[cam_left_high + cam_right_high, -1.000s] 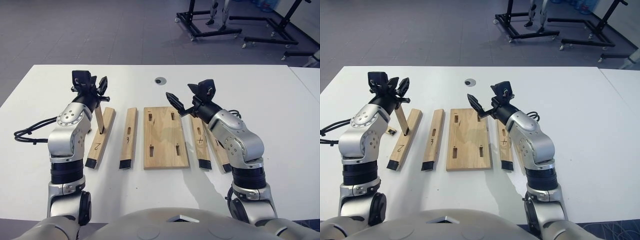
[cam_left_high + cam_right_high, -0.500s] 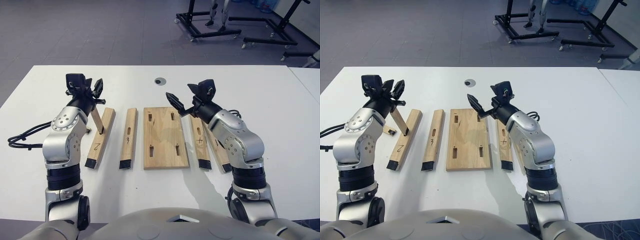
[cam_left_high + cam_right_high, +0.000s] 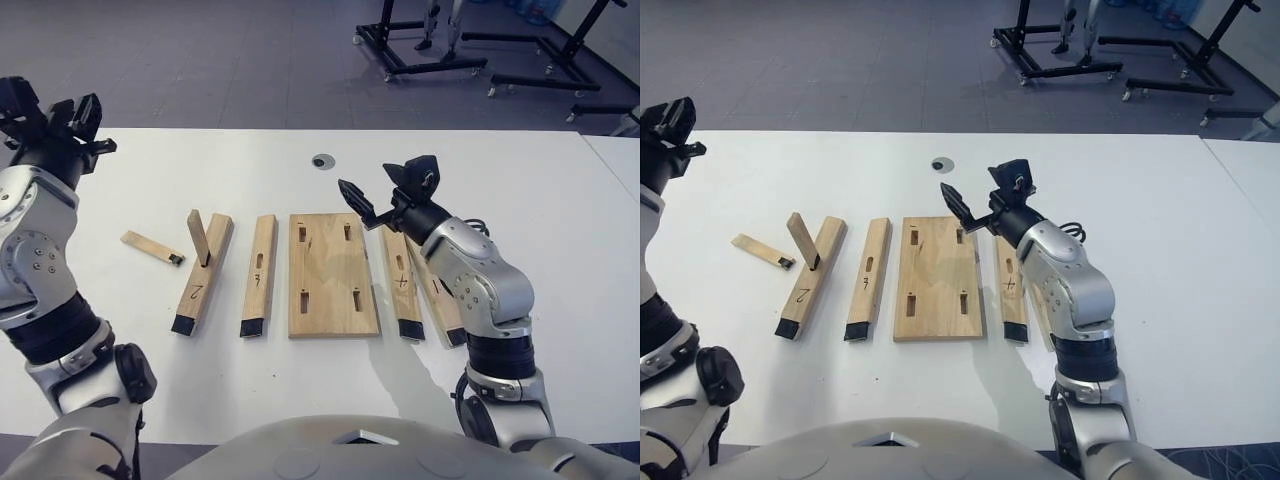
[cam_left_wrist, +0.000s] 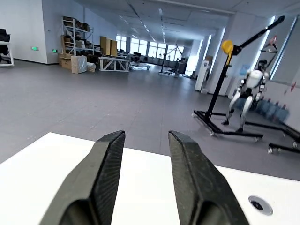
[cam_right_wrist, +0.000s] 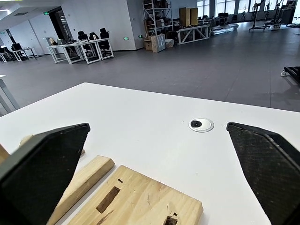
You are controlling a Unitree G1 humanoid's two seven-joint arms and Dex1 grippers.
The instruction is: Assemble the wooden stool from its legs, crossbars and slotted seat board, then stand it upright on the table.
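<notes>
Left gripper (image 4: pixel 146 135) raised at far left of table (image 3: pixel 560 210), fingers parted, empty. Right gripper (image 3: pixel 384 180) spread wide, empty, above far edge of seat board (image 3: pixel 332 275). One crossbar (image 3: pixel 199 238) stands tilted in slot of leg (image 3: pixel 203 278); second crossbar (image 3: pixel 152 246) lies just beside. Crossbar fitting seems underway; next: seat tilted piece square.

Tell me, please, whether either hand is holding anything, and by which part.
Nothing is held: the left hand and the right hand are both open.

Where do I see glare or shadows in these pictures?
Left eye view: the right arm casts a broad soft shadow on the table, no glare; the seat board casts only a thin soft shadow. Left wrist view: the floor has a pale sheen. Right wrist view: the floor shines likewise.
</notes>
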